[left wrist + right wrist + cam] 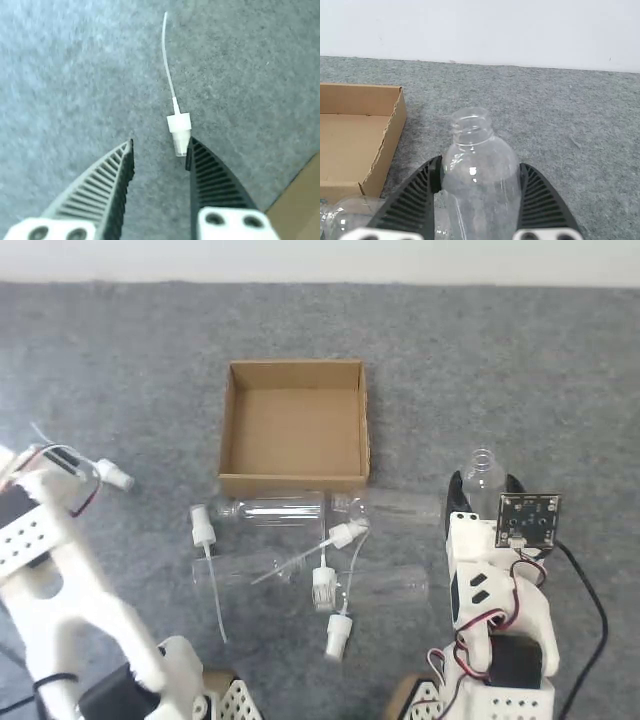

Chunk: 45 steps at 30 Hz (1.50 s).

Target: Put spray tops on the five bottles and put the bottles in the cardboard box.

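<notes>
**Bottle held upright for capping, spray top not yet gripped**

The right claw (480,166) is clamped around the body of a clear plastic bottle (472,131), one finger on each side. It holds the bottle upright with the open neck bare. That pose seems chosen to present the mouth upward, so a top's tube can be fed straight down. In the high view this bottle stands to the right of the open brown cardboard box (228,430), near its front corner, which would make for a short carry once capped.

The left claw (160,145) stands part open over the grey felt-like worktop (75,65). A white spray top with a long thin dip tube (179,129) lies on the worktop below the fingers, the tube pointing away from the claw. Nothing presses on it, so it is not gripped. It is well apart from the held bottle, on the other side of the box.

Four more clear bottles (270,508) lie on their sides just in front of the box, with four loose white spray tops (323,588) scattered among them, tubes crossing. None of the five bottles carries a top, so the task looks near its start. The next move likely calls for closing on the top's collar, leaving the tube free to enter the neck
</notes>
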### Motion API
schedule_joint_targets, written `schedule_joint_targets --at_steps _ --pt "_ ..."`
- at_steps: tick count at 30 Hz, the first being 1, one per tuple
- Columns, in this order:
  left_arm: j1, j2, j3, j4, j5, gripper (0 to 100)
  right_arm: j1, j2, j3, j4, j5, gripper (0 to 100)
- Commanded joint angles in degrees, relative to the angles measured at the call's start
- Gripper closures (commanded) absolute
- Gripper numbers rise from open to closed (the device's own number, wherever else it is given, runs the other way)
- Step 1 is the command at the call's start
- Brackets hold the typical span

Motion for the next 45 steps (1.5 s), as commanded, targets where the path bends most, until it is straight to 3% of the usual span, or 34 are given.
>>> schedule_joint_targets --at_steps 1,10,22,37,42,45 --pt "-0.26 -0.44 -4.26 0.7 -10.9 87 0.31 -0.84 -0.62 -1.27 -0.18 95.5" --pt "0.0 3.52 -8.57 0.88 -17.49 91 0.31 -0.84 -0.62 -1.19 -0.18 95.5" --pt "0.53 36.22 -42.68 13.71 -23.03 91 0.31 -0.84 -0.62 -1.19 -0.18 95.5" --pt "3.52 57.14 -63.96 13.36 -23.12 91 0.31 -0.84 -0.62 -1.19 -0.18 95.4" --pt "4.4 62.59 -70.2 13.19 -23.21 99 0.31 -0.84 -0.62 -1.19 -0.18 95.4" --pt "4.84 66.55 -73.63 13.19 -23.21 99 0.31 -0.84 -0.62 -1.19 -0.18 95.4"
